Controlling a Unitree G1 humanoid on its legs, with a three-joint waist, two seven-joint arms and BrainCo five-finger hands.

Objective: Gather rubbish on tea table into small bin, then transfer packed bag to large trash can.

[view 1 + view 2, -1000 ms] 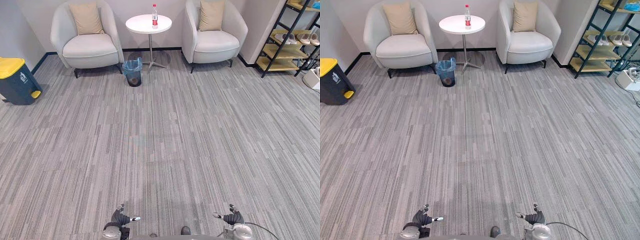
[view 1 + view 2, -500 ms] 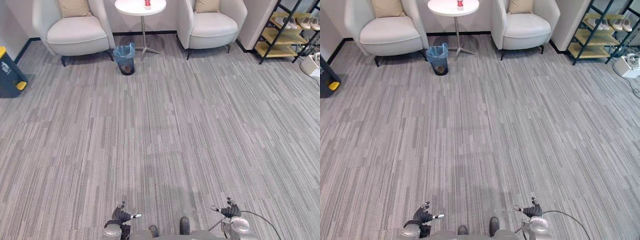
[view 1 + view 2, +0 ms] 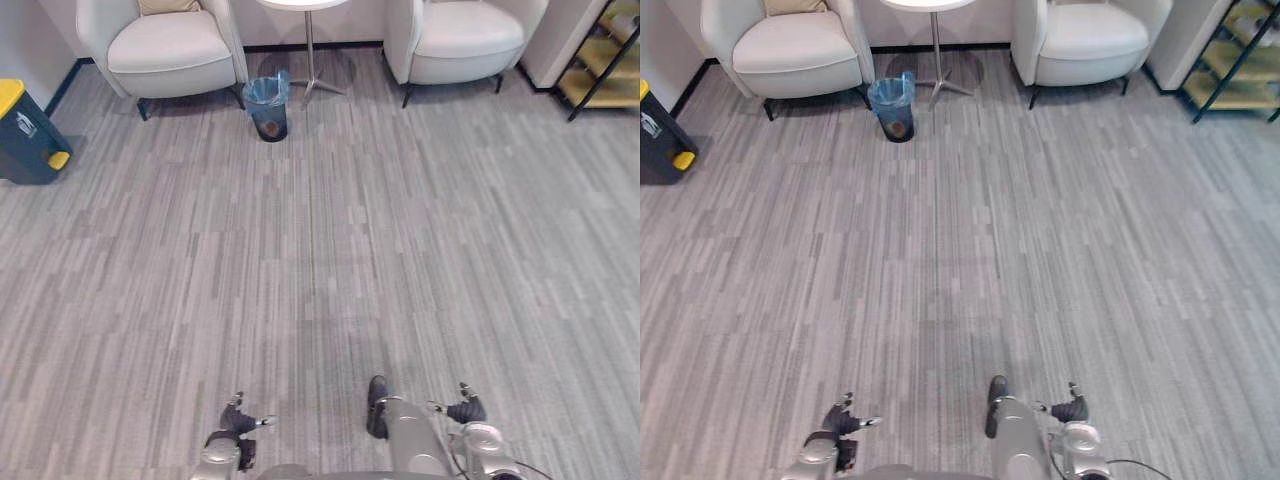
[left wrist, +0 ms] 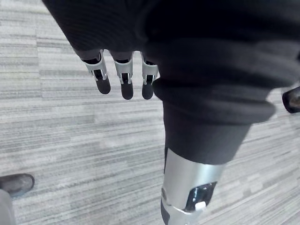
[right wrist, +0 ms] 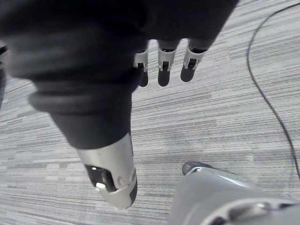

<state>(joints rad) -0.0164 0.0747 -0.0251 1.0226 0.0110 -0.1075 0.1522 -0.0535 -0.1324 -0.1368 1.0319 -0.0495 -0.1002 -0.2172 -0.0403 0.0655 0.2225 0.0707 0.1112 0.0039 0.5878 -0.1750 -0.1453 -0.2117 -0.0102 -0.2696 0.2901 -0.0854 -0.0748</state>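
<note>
Far left, against the wall, sits the large trash can (image 3: 22,140), dark body, yellow lid down. Next along is a pale armchair (image 3: 172,52), and just off its right front corner stands the small bin (image 3: 268,112) on the carpet, lined with a blue bag (image 3: 264,90) whose rim folds out over the top. The bin is close beside the foot of the small round table (image 3: 308,45). Just the edge of the round top peeks in, so there's no telling what rubbish lies on it. Then comes a second armchair (image 3: 468,38), with a shelf rack (image 3: 603,60) at far right.

The robot is well back from all of that, with a long stretch of carpet between. Its left hand (image 3: 238,420) hangs low with fingers (image 4: 123,82) straight and loose, nothing in them. The right hand (image 3: 466,410) is the same deal, fingers (image 5: 163,70) relaxed and empty.

Handling guess: that bag looks like thin, floppy plastic, so it's probably light, a bit slippery and easy to tear if snagged. The folded-over rim is likely the best grab spot: bunch it into a neck and lift straight up. The bin itself probably weighs little, so it could come up along with the bag or tip over.
</note>
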